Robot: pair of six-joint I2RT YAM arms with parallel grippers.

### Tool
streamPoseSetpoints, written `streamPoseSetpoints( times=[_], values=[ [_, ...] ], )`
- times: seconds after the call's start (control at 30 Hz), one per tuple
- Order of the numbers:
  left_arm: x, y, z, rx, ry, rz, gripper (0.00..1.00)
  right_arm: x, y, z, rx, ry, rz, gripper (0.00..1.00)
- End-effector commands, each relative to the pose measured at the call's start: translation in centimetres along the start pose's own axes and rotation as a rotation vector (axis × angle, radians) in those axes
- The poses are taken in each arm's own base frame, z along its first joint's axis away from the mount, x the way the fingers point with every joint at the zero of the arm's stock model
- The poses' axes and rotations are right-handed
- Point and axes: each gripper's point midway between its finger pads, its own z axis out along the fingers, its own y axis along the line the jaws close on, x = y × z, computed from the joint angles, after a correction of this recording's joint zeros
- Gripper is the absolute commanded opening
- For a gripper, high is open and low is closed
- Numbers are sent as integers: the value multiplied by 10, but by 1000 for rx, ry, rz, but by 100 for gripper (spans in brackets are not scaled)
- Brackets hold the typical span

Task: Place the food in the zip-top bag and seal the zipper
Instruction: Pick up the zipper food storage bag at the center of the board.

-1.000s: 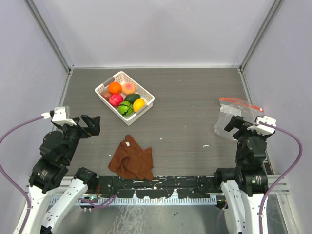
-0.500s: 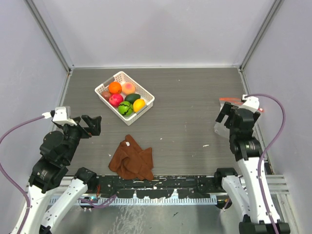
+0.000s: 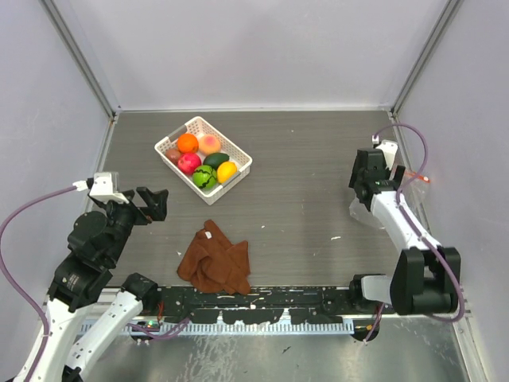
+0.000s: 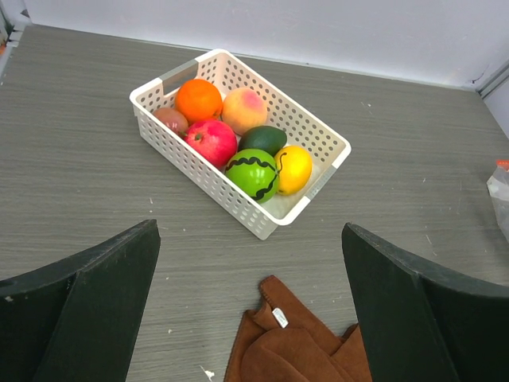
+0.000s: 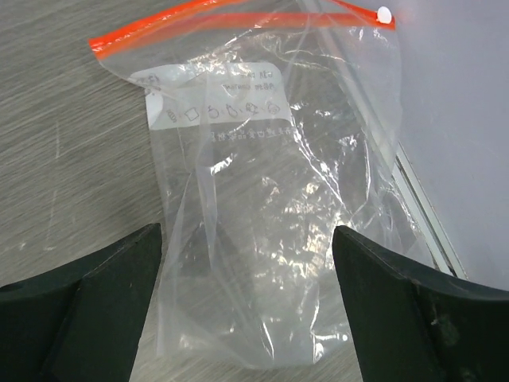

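We are swinging our right hand [image 3: 368, 177] out over the bag [image 5: 262, 199] at the tabletop's [image 3: 302, 159] right edge, fingers [image 5: 87, 302] apart, gripping nothing. The fruit [image 4: 211, 142] is waiting in the basket [image 4: 231, 208], unbagged.

From high above the near edge, the fixed camera looks down over the whole tabletop [image 3: 302, 159]. The left wrist camera faces forward and down at the basket [image 4: 199, 179], which both views share. The right wrist camera hangs close over the zip-top bag [image 5: 270, 239].
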Motion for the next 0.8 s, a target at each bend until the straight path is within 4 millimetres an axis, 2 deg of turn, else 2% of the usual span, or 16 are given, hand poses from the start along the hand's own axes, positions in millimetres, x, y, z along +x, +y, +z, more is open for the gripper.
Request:
streamPoseSetpoints(
  times=[0.0,0.23,0.43,0.6,0.77],
  values=[
    [-14,-6,3,18,-49,0,98,-39,1,20,75,-91,35,90],
    [-12,-7,4,25,-43,4,98,-22,9,54,108,-19,-37,82],
    [-11,-9,5,32,-38,10,98,-2,12,75,124,33,-73,63],
    [-9,-10,5,39,-34,11,98,3,12,79,132,51,-96,33],
    [-8,-14,6,59,-28,11,98,-7,16,65,74,21,-83,3]
  ],
)
